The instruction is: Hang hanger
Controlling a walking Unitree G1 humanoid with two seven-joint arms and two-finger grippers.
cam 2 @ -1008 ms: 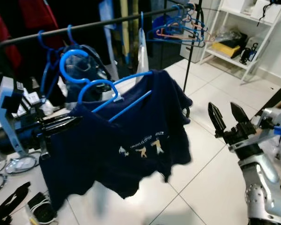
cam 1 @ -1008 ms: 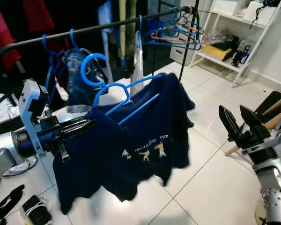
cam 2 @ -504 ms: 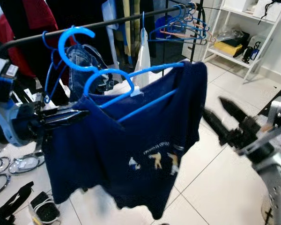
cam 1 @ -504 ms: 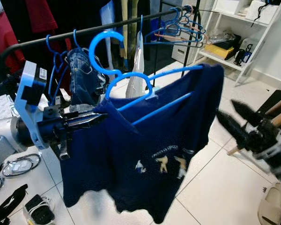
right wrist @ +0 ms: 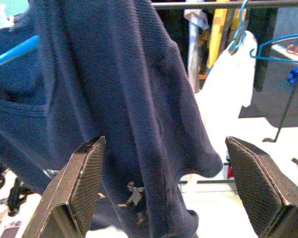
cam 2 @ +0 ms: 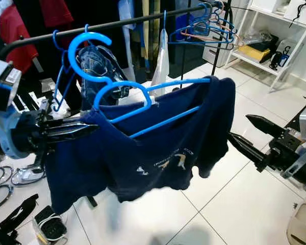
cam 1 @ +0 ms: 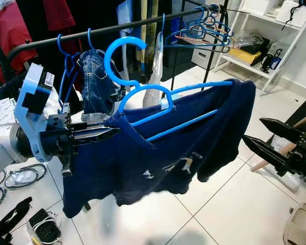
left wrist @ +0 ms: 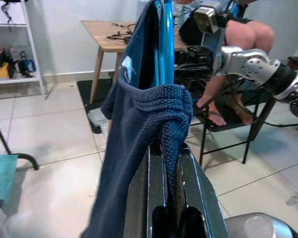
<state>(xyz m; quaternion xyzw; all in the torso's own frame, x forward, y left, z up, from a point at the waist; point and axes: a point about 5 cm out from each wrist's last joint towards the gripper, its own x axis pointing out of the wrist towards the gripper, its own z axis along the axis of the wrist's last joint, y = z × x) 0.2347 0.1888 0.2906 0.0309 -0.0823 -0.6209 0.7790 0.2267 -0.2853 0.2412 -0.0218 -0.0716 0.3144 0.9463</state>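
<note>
A blue hanger point(cam 1: 143, 94) carries a navy T-shirt point(cam 1: 158, 158) with a small white print. Its big hook point(cam 1: 123, 56) stands free just below and in front of the black rail point(cam 1: 117, 28). My left gripper point(cam 1: 112, 133) is shut on the shirt's shoulder over the hanger's left end, and the knit fabric point(left wrist: 171, 114) bunches between its fingers point(left wrist: 139, 198). My right gripper point(cam 1: 268, 135) is open to the right of the shirt, pointing at its near sleeve. Through its wide-apart fingers point(right wrist: 82, 173) I see the shirt point(right wrist: 139, 99) hanging close.
Jeans point(cam 1: 94, 81) and a white garment point(cam 1: 154, 66) hang on the rail, with several empty hangers point(cam 1: 204, 33) at its right end. A white shelf point(cam 1: 265, 46) stands behind. Cables point(cam 1: 20, 176) and a slipper point(cam 1: 298, 229) lie on the tiled floor. A seated person's legs point(left wrist: 243, 39) face me.
My left arm has lifted the hanger and shirt, bringing the hook close under the rail. My right gripper has tipped from pointing up to pointing left at the shirt. The camera shifted.
</note>
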